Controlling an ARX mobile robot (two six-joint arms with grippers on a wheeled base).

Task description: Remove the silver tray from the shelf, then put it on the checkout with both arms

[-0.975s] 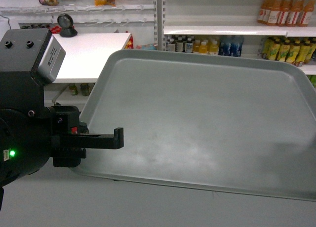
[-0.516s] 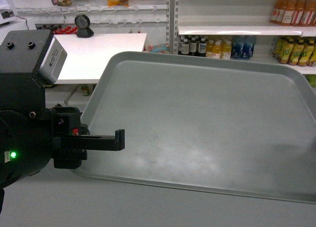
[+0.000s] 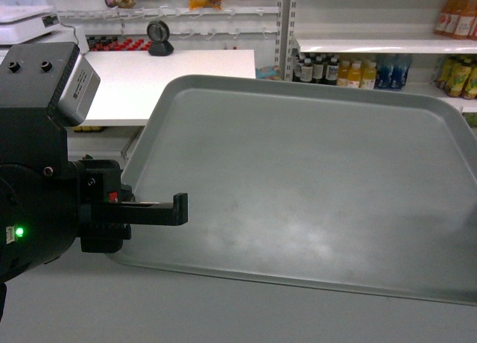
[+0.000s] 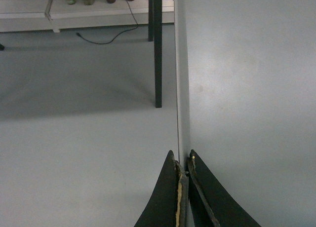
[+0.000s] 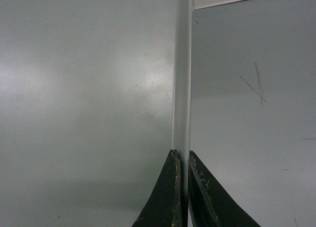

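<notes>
The silver tray (image 3: 298, 186) fills the head view, held level in the air above grey floor. My left gripper (image 3: 177, 209) is shut on its left rim, and the left wrist view shows both fingers (image 4: 181, 160) pinching that rim of the silver tray (image 4: 247, 89). My right gripper (image 5: 180, 155) is shut on the opposite rim of the silver tray (image 5: 89, 89); it lies outside the head view. The checkout (image 3: 171, 74) is the white countertop at the back left. A white shelf (image 3: 373, 45) runs along the back right.
Drink bottles (image 3: 343, 71) line the shelves behind the tray. A black round device (image 3: 158, 37) stands on the countertop and a scale (image 3: 26, 22) sits at the far left. Below the tray's left side are a black table leg (image 4: 157, 49) and a floor cable (image 4: 106, 39).
The countertop and shelves have slid to the right in the head view, so the view has swung left. The tray and left gripper keep their place in the view.
</notes>
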